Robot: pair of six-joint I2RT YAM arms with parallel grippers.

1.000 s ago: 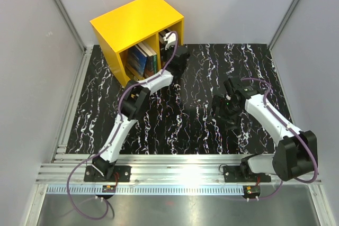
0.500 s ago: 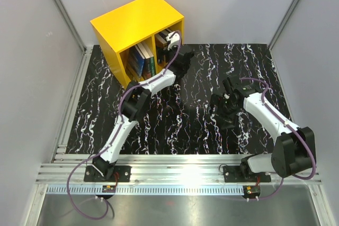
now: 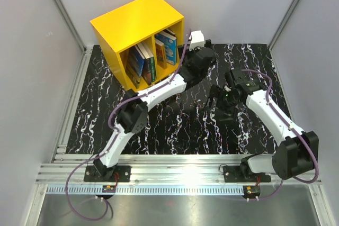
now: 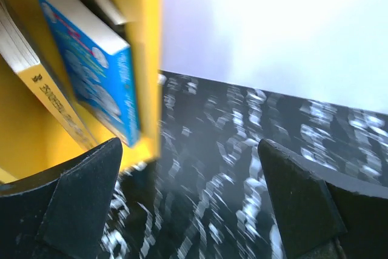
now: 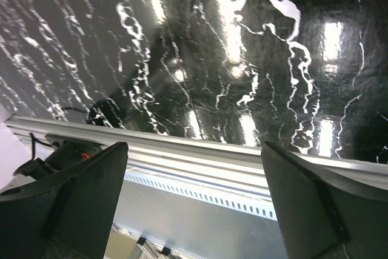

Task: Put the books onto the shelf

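The yellow shelf [image 3: 135, 22] stands at the back left, its two compartments facing the table. Several books [image 3: 142, 63] stand in the left compartment, and a blue book [image 3: 169, 47] leans with another in the right one. In the left wrist view the blue book [image 4: 91, 71] and a yellow-spined book [image 4: 48, 95] sit inside the shelf wall [image 4: 148, 59]. My left gripper [image 3: 204, 56] [image 4: 189, 144] hangs open and empty just right of the shelf. My right gripper [image 3: 222, 98] [image 5: 194, 147] is open and empty over the table's middle right.
The tabletop [image 3: 175, 125] is black with white marbling. An aluminium rail [image 3: 175, 170] [image 5: 200, 156] runs along the near edge, carrying both arm bases. Grey walls enclose the back and sides.
My left gripper opened, let go of a book in the right compartment, and pulled back to the right, out of the shelf. The right gripper shifted slightly.
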